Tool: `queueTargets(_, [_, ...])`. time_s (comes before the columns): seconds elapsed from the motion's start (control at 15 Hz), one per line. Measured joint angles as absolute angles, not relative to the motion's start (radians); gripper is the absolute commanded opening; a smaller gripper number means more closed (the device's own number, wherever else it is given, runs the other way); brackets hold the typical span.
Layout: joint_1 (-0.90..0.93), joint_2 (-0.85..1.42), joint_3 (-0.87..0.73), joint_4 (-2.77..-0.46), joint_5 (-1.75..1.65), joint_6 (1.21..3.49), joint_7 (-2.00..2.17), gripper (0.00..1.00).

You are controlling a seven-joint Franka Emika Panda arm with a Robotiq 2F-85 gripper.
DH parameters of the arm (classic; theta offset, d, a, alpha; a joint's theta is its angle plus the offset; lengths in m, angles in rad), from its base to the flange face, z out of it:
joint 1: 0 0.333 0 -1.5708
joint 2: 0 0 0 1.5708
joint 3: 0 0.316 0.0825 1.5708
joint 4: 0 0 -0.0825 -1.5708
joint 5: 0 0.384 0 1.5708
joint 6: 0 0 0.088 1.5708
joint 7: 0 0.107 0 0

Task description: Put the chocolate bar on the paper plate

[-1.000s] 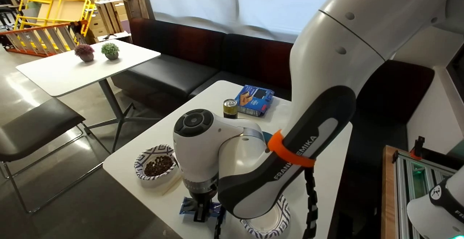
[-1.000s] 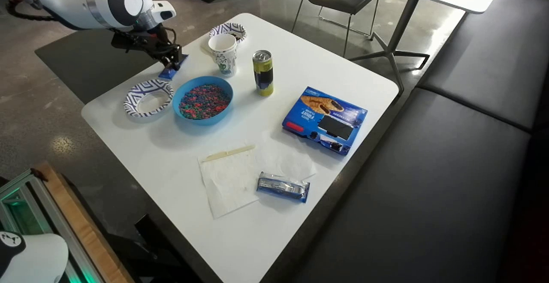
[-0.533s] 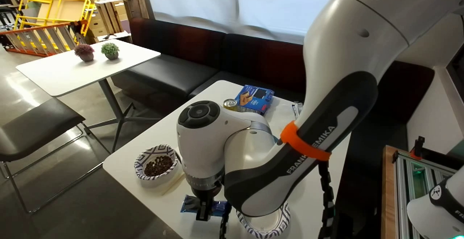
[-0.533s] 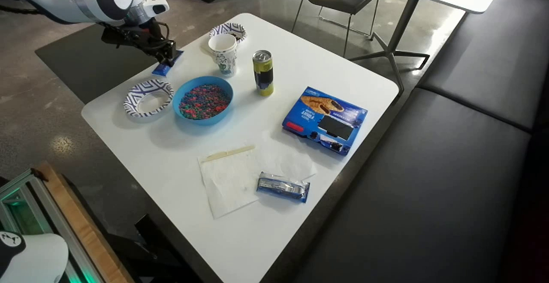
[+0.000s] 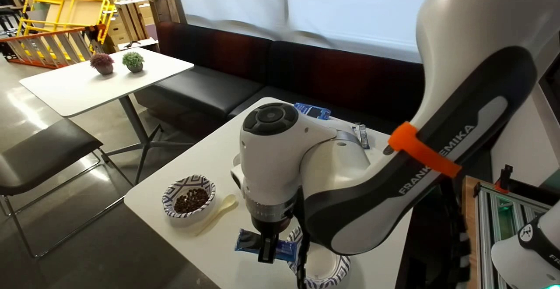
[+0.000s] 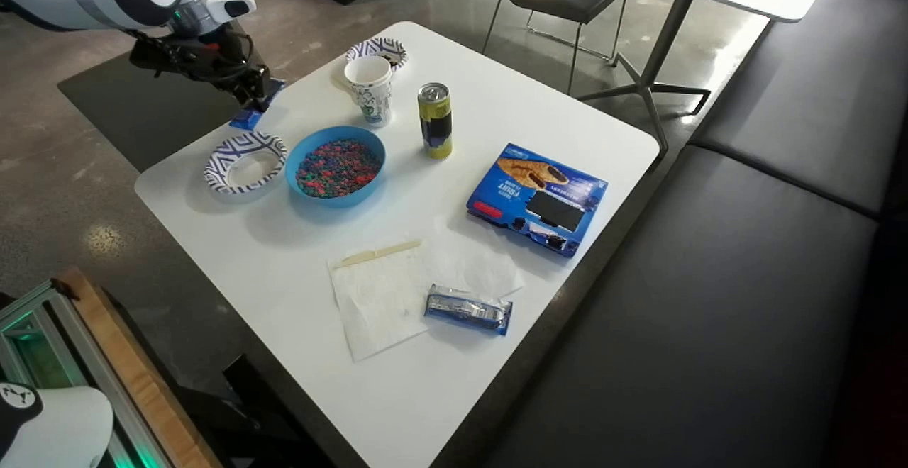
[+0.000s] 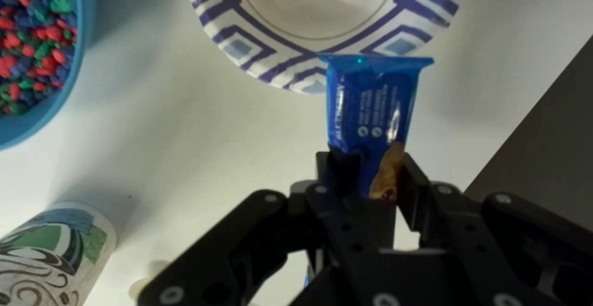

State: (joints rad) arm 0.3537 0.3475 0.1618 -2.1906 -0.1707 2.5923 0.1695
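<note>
The chocolate bar, in a shiny blue wrapper, shows in the wrist view (image 7: 370,97) and in both exterior views (image 5: 286,250) (image 6: 246,120). My gripper (image 7: 365,169) is shut on its middle, with black fingers on both long sides. It also shows in both exterior views (image 5: 267,254) (image 6: 254,99). The bar is held above the table. The paper plate, white with a blue striped rim, shows in the wrist view (image 7: 259,58) and both exterior views (image 5: 339,276) (image 6: 218,163). In the wrist view, the bar's far end overlaps the plate's near rim; the bar's rear is hidden by the gripper.
A blue bowl (image 6: 294,170) of coloured bits stands beside the plate. A paper cup (image 6: 370,92), a can (image 6: 435,120) and a blue box (image 6: 539,198) stand farther off. A bowl of dark bits (image 5: 175,188), a spoon (image 5: 216,214), a napkin (image 6: 376,305) and another wrapper (image 6: 468,310) lie around.
My gripper, shut on the bar, has moved toward the paper plate: rightward in one exterior view, leftward in another. The bar has come off the table. Plate and bowl have stayed put.
</note>
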Motion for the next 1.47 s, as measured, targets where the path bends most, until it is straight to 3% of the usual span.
queueTargets(0.67, [0.282, 0.167, 0.194, -2.415, -0.061, 2.593, 0.15, 0.43])
queueTargets(1.0, [0.276, 0.134, 0.202, -2.436, -0.055, 2.606, 0.147, 0.41])
queueTargets(1.47, [0.276, 0.126, 0.226, -2.397, -0.058, 2.606, 0.112, 0.49])
